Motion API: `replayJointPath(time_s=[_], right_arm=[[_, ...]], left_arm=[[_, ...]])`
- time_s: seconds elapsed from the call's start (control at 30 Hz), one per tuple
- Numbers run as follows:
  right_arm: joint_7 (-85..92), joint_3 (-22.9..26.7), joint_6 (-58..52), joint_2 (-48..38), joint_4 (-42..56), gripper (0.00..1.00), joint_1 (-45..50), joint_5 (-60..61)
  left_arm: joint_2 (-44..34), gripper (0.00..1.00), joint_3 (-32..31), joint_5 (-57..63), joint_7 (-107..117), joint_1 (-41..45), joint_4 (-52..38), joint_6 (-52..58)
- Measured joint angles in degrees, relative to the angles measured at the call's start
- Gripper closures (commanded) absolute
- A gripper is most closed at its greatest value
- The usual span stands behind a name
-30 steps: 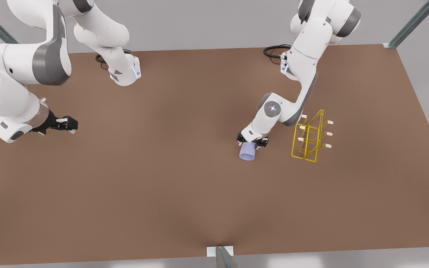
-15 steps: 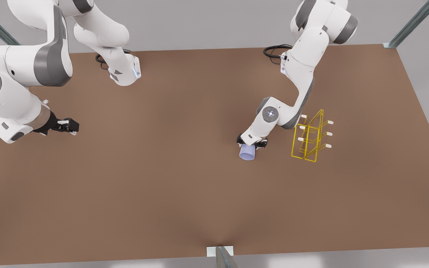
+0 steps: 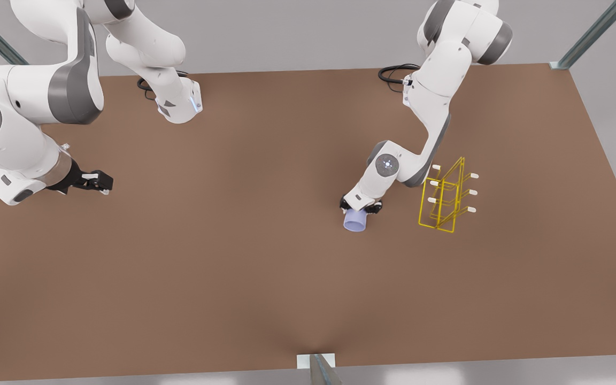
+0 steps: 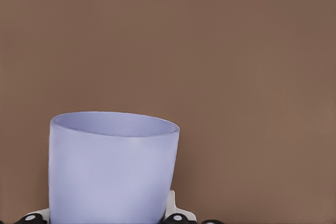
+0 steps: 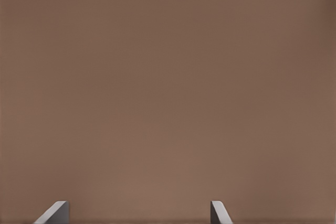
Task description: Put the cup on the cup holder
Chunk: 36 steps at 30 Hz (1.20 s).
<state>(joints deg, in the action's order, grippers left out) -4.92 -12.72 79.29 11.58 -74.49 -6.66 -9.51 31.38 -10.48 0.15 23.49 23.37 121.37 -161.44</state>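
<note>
We see the left gripper (image 3: 362,206) clamped on the smooth, matte, tapered lavender cup (image 3: 355,220) near the yellow wire cup holder (image 3: 444,200) on the brown table (image 3: 233,256). The right gripper (image 3: 99,182) waits at the front view's left, fingers spread.

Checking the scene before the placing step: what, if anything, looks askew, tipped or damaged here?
The cup is tipped on its side. The cup looks intact between the left gripper fingers; whether they press it is unclear. The cup holder stands upright on the table, apart from the cup. The right gripper waits open at the front view's left.
</note>
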Motion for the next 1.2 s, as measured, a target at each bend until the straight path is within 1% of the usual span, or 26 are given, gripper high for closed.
replayJointPath(time_s=[0.13,0.2,0.3,0.33,0.43,0.53,0.6,0.73,0.8,0.9,0.97,1.03,1.13,1.2], right_arm=[[-0.19,0.0,0.0,0.0,0.0,0.0,-0.01,0.0],[-0.27,0.0,0.04,0.0,0.0,0.0,0.02,0.0],[-0.37,-0.01,0.14,0.0,0.01,0.0,-0.08,0.0],[-0.4,0.0,0.19,0.0,0.02,0.0,-0.23,0.0],[-0.49,-0.02,0.48,0.06,-0.04,0.0,-0.03,0.02],[-0.58,-0.16,0.69,0.08,-0.08,0.0,0.39,0.11],[-0.61,-0.17,0.79,0.08,-0.09,0.0,0.17,0.1],[-0.68,-0.19,0.88,0.09,-0.11,0.0,0.2,0.13],[-0.71,-0.18,0.93,0.09,-0.14,0.0,0.23,0.13],[-0.75,-0.18,0.95,0.09,-0.12,0.0,0.25,0.14],[-0.77,-0.18,0.97,0.09,-0.12,0.0,0.24,0.15],[-0.79,-0.18,0.98,0.09,-0.14,0.0,0.25,0.13],[-0.82,-0.18,0.99,0.09,-0.15,0.0,0.25,0.12],[-0.83,-0.19,0.99,0.09,-0.15,0.0,0.24,0.12]], left_arm=[[-1.21,0.26,-0.04,0.15,0.12,0.02,-2.3,1.97],[-2.18,0.26,0.01,0.23,-0.09,0.02,-5.58,6.03],[-2.69,0.26,-0.01,0.37,-0.62,0.03,-11.72,15.21],[-2.73,0.26,-0.02,1.2,-0.89,0.07,-14.54,19.6],[-2.5,0.26,-0.27,7.82,-2.31,1.23,-25.36,37.57],[-2.18,0.26,-0.32,17.7,-5.15,3.64,-30.99,55.33],[-1.92,0.26,-0.33,27.45,-8.26,6.11,-33.48,66.94],[-0.69,0.26,-0.35,50.16,-16.61,9.38,-34.42,85.46],[1.08,0.26,-0.35,59.93,-20.95,9.71,-34.45,91.7],[2.5,0.26,-0.31,72.33,-27.86,9.68,-34.25,97.91],[2.78,0.26,-0.29,77.62,-32.63,9.73,-33.19,100.9],[2.84,0.26,-0.33,80.71,-37.27,9.72,-30.28,103.67],[2.88,0.26,-0.28,83.02,-43.6,9.54,-24.72,107.06],[3.63,0.26,-0.26,83.7,-47.36,9.38,-23.58,108.57]])
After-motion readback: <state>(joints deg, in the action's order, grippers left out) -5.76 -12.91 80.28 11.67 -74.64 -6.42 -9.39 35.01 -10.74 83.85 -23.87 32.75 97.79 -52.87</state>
